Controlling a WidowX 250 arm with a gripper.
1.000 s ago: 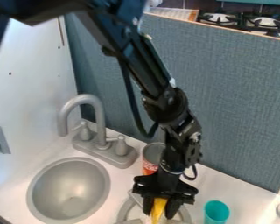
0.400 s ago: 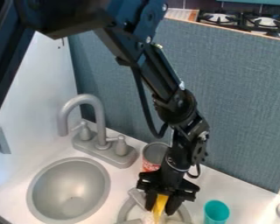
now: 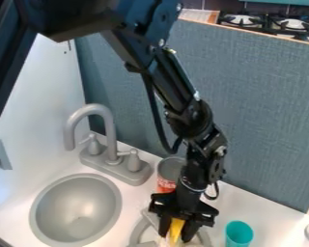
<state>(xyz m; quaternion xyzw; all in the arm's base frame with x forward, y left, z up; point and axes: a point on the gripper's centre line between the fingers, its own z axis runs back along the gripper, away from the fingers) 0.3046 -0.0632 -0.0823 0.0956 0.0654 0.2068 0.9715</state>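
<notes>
White tabletop [image 3: 267,224] meets a blue-gray panel [image 3: 254,106]. Toward the view's 6 o'clock, a yellow thing [image 3: 176,226] is pinched between the jaws of the gripper [image 3: 175,236], over a gray ring [image 3: 137,232]. From it, a teal cup [image 3: 239,234] stands at 3, a can [image 3: 167,177] at 12, a sink [image 3: 77,210] between 9 and 10, a faucet [image 3: 110,130] at 11.

gry faucet [image 3: 110,140] by sink [image 3: 76,210], can [image 3: 168,174] nr blue-gry panel [image 3: 260,120], teal cup [image 3: 238,234] lwr rt
</notes>
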